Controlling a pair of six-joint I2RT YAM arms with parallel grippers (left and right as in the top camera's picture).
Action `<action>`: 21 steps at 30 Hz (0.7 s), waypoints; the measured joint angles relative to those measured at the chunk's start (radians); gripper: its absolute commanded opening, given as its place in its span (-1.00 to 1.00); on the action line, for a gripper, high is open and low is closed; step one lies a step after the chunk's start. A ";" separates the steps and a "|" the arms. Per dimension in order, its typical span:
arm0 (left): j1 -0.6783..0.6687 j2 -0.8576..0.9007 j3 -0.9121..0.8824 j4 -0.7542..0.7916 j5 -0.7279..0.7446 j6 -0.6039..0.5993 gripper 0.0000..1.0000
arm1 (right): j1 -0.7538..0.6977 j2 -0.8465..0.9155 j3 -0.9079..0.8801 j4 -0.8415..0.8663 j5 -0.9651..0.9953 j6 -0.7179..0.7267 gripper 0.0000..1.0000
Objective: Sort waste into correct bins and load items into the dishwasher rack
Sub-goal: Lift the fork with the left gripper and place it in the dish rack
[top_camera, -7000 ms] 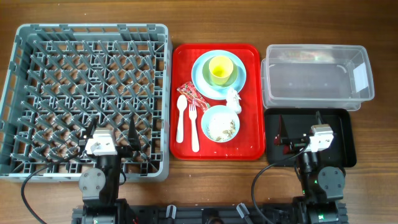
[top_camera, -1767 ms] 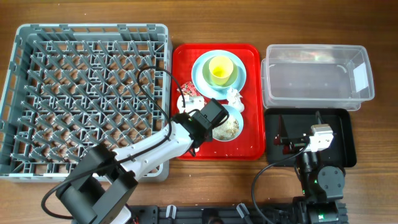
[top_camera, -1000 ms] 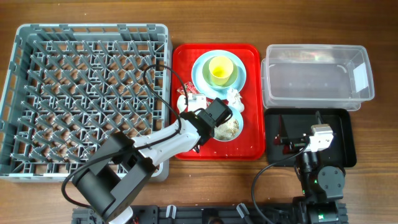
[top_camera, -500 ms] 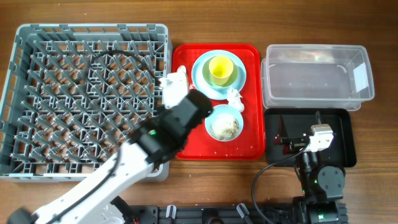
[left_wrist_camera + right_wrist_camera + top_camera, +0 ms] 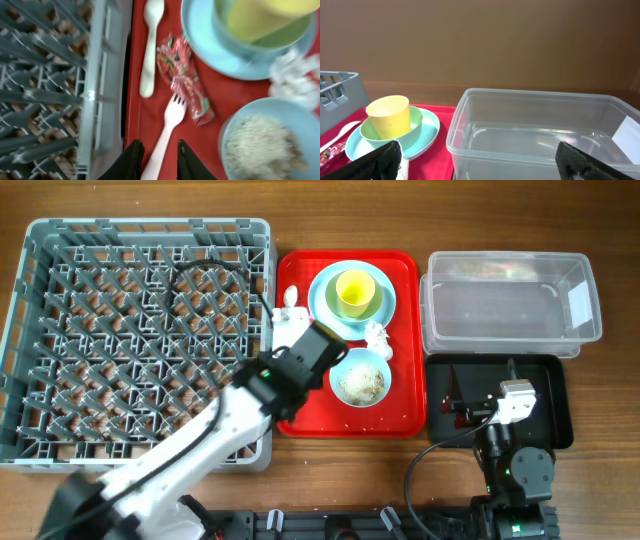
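Left jaws seemingly ajar, right wide.

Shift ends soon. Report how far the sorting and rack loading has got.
Done: nothing; the grey pegged plastic rack, clear plastic tub and black tray show nothing loaded. In hand: nothing; the left gripper, jaws narrowly apart, hovers above the white plastic fork. Left: white spoon, red crinkled wrapper, white tissue, rice scraps, yellow-green cup, blue plate and bowls.

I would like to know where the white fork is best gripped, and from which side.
Grip the fork by its thin handle from above, jaws across its width. It lies flat on the red tray, its tines next to the wrapper; the handle's lower stretch is clear, and the left gripper is still high above it.
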 measured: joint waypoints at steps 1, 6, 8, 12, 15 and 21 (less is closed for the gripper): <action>0.000 0.040 0.000 0.004 0.003 0.000 -0.53 | 0.000 0.000 0.000 0.000 0.000 0.000 1.00; 0.000 0.246 0.000 0.055 0.018 0.004 -0.48 | 0.000 0.000 0.000 0.000 0.000 0.000 1.00; 0.000 0.300 0.000 0.085 0.023 0.003 -0.42 | 0.000 0.000 0.000 0.000 0.000 0.000 1.00; -0.001 0.384 0.004 0.101 0.021 0.004 -0.41 | 0.000 0.000 0.000 0.000 0.000 0.000 1.00; -0.001 0.402 0.020 0.126 0.023 0.004 -0.44 | 0.000 0.000 0.000 0.000 0.000 0.000 0.99; 0.001 0.417 0.037 0.173 0.071 0.007 -0.50 | 0.000 0.000 0.000 0.000 0.000 0.000 1.00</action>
